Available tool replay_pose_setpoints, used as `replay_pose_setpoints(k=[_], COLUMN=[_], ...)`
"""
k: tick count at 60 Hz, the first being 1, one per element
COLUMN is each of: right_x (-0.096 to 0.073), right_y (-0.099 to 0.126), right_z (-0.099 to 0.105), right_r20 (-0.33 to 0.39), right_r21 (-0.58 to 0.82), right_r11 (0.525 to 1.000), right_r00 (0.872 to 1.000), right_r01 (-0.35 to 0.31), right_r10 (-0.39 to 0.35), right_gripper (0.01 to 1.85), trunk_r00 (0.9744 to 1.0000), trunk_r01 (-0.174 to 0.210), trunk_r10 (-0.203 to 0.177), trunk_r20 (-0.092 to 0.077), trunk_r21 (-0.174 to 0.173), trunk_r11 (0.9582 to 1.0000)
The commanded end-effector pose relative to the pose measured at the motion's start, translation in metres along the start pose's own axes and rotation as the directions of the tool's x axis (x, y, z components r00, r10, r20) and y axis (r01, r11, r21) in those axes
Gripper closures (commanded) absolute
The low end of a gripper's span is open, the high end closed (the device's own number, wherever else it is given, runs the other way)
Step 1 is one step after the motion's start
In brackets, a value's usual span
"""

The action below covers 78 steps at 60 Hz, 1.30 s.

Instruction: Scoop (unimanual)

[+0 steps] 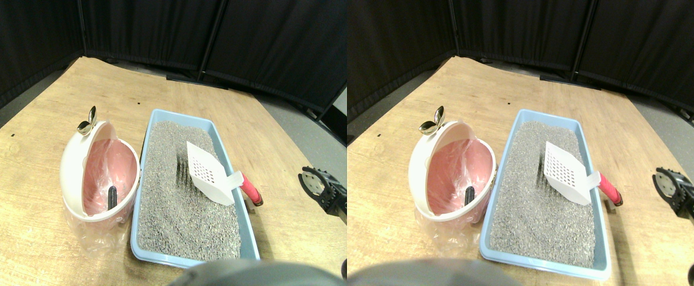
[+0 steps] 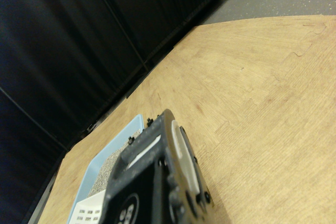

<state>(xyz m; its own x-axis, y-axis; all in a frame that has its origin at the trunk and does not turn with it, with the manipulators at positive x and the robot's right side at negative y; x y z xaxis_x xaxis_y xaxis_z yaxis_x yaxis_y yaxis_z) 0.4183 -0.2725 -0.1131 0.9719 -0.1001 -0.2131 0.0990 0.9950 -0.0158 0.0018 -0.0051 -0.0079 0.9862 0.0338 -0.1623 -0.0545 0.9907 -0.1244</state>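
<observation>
My right hand point(image 1: 321, 186) hangs off to the right of the work, above the wooden table point(image 1: 37, 202) and well apart from everything it needs; I cannot tell whether its jaws are spread or pressed together, and it carries nothing that I can see. Nearest to it is the scoop point(image 1: 210, 173), a white slotted blade lying on the litter with its red handle point(image 1: 251, 190) sticking out over the right rim of the blue litter tray point(image 1: 144, 149), pointed roughly my way. The grey litter point(image 1: 174, 208) fills the tray and shows a few rake lines just beside the blade. Beside the tray, touching its left side, stands the pink bin point(image 1: 93, 173), tilted open, lined with a clear bag, with one small dark piece point(image 1: 112, 196) already inside. By my reckoning the scooping has not begun: the handle is yet to be grasped, then a load lifted and tipped into the bin. I can read no brand, label or writing anywhere here.
</observation>
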Motion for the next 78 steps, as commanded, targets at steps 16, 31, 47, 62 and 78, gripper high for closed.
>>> replay_pose_setpoints(k=[16, 31, 47, 62, 78], right_x=[-0.027, -0.039, -0.047, -0.051, -0.049], right_y=[0.006, 0.010, 0.013, 0.017, 0.020], right_z=[0.009, 0.007, 0.006, -0.001, -0.008], right_r20=[0.031, 0.036, 0.015, 0.034, 0.032], right_r21=[-0.028, -0.029, -0.030, 0.000, 0.009], right_r11=[0.999, 0.997, 0.996, 0.996, 0.996], right_r00=[0.999, 0.996, 0.996, 0.996, 0.996], right_r01=[-0.041, -0.078, -0.086, -0.087, -0.088], right_r10=[0.042, 0.079, 0.086, 0.087, 0.088], right_gripper=[1.80, 1.80, 1.80, 1.80, 1.80], trunk_r00=[0.9990, 0.9980, 0.9972, 0.9936, 0.9931], trunk_r01=[0.042, 0.063, 0.075, 0.113, 0.118], trunk_r10=[-0.042, -0.063, -0.075, -0.113, -0.118], trunk_r20=[0.013, 0.008, 0.004, 0.003, 0.000], trunk_r21=[0.005, 0.020, 0.028, 0.036, 0.035], trunk_r11=[0.9991, 0.9978, 0.9968, 0.9929, 0.9924])
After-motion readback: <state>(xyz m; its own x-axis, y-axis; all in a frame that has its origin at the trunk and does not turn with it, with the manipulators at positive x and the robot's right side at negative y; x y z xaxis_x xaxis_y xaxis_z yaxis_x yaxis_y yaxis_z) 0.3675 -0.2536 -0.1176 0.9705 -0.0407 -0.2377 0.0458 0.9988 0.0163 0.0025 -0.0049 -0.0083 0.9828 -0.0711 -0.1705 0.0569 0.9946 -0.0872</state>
